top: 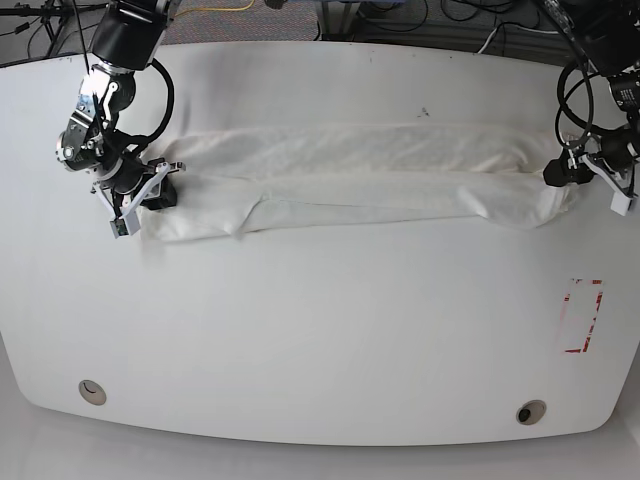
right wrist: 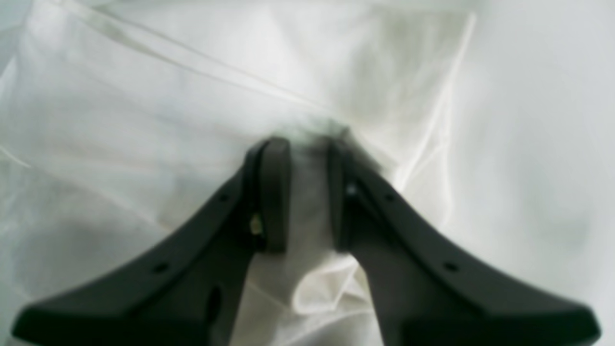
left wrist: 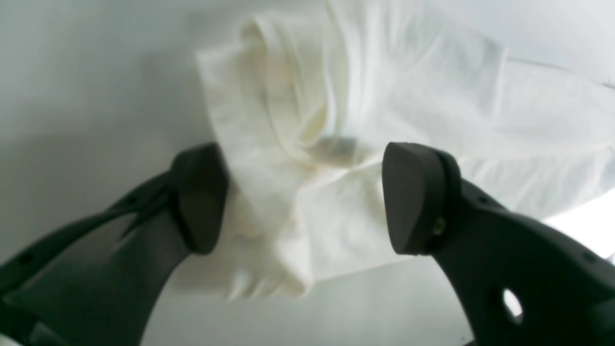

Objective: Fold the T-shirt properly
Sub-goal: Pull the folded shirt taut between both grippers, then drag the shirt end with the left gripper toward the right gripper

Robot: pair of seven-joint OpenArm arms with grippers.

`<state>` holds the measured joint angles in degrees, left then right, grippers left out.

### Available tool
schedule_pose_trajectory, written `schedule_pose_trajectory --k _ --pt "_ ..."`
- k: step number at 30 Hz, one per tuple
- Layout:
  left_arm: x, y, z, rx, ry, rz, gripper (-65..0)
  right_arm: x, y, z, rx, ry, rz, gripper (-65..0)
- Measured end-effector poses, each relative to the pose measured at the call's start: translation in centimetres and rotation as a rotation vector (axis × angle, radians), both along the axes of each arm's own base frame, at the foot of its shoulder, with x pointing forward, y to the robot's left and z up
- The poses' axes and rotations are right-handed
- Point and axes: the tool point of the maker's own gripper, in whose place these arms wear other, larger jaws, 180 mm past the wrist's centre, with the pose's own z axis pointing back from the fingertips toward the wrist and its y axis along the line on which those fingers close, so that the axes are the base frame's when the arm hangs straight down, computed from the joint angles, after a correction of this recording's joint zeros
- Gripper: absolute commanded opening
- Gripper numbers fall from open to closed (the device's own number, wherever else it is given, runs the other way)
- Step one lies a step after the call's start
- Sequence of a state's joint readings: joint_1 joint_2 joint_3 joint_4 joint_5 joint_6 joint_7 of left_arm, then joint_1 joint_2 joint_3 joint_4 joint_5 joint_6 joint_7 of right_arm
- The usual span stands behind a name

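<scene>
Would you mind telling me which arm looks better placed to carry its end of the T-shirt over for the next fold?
Probably the right arm: its pincer is already shut on the T-shirt. The left pincer stands open around the other end, gripping nothing.

Setting: a robotics lab or test bench. A wide white table [top: 320, 340] with rounded corners has two black robot arms, far left [top: 118, 60] and far right [top: 600, 70], tangled cables [top: 400, 15] along its far edge, a red marked rectangle [top: 582, 316] near right, and two round ports [top: 531, 411] near the front edge.
</scene>
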<state>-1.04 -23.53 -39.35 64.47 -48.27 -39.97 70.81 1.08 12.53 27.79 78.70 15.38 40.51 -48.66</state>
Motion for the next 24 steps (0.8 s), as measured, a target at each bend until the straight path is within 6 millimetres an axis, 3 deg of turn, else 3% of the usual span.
schedule_pose_trajectory --k 13,16,20,24 --pt "1.1 -1.1 -0.3 -0.048 -0.014 -0.016 -20.4 0.0 -0.1 0.0 -0.002 0.0 0.0 -51.2" --pt "1.2 -1.6 -0.4 -0.047 -0.008 -0.034 -28.3 0.0 -0.1 0.0 -0.002 0.001 0.0 -51.2" --pt "1.1 -2.1 -0.7 -0.049 0.004 -0.052 -46.3 0.0 -0.1 0.0 -0.002 0.001 0.0 -51.2" --pt "0.8 -2.5 -1.2 -0.052 0.021 -0.055 -59.2 0.0 -0.1 0.0 -0.002 0.001 0.0 -51.2"
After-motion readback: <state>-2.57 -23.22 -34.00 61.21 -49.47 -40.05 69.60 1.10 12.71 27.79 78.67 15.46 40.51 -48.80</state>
